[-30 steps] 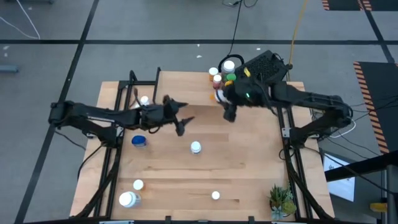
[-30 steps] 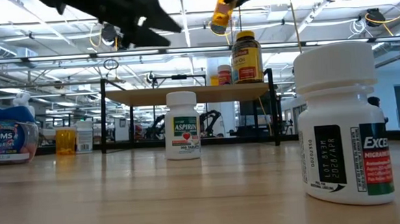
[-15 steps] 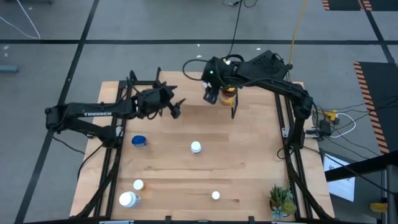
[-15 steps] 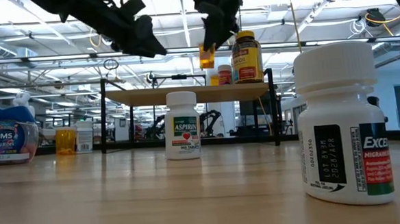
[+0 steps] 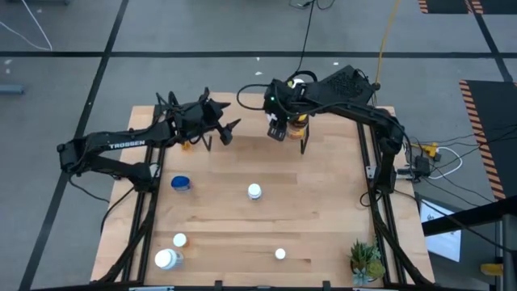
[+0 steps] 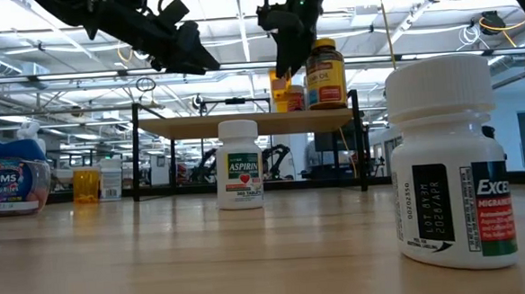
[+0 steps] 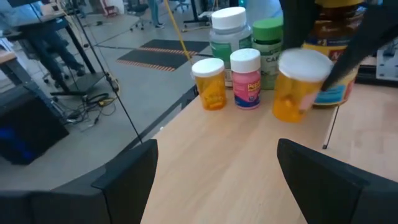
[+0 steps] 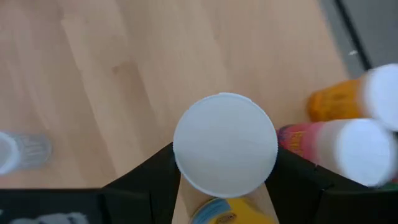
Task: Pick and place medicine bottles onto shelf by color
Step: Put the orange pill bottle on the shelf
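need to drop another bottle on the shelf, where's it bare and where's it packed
The shelf is bare along its left stretch, from the left legs to the orange bottle in the right gripper. Its right end is crowded: the big amber bottle and a cluster of bottles stand there.

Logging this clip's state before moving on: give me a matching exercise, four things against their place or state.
1. right claw
2. left claw
3. aspirin bottle
4. potted plant

a. standing in the middle of the table
b. open, empty
c. shut on an orange bottle
d. at a table corner

Pairs: 1-c, 2-b, 3-a, 4-d
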Robot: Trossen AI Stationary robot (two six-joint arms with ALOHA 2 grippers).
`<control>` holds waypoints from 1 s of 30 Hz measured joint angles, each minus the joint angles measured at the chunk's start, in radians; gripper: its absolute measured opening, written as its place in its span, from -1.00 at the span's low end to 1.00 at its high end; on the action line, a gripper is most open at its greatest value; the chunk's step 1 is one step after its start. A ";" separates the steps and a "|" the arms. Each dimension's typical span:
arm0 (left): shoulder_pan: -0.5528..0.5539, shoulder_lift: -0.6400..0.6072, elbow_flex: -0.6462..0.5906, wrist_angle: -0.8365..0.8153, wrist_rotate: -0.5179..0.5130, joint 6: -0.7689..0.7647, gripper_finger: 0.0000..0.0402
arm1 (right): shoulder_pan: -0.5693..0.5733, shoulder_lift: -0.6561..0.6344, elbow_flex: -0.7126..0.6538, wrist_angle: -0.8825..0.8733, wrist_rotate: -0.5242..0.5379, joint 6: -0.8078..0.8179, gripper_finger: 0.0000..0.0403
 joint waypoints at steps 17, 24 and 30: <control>0.001 0.000 0.000 -0.015 0.025 -0.009 0.67 | -0.009 -0.002 -0.049 0.040 -0.003 -0.066 0.04; 0.001 0.000 0.000 -0.018 0.025 -0.025 0.67 | -0.009 -0.002 -0.050 0.046 -0.002 -0.083 0.16; 0.001 0.000 0.000 -0.018 0.025 -0.027 0.67 | -0.010 -0.001 -0.050 0.055 -0.001 -0.083 0.22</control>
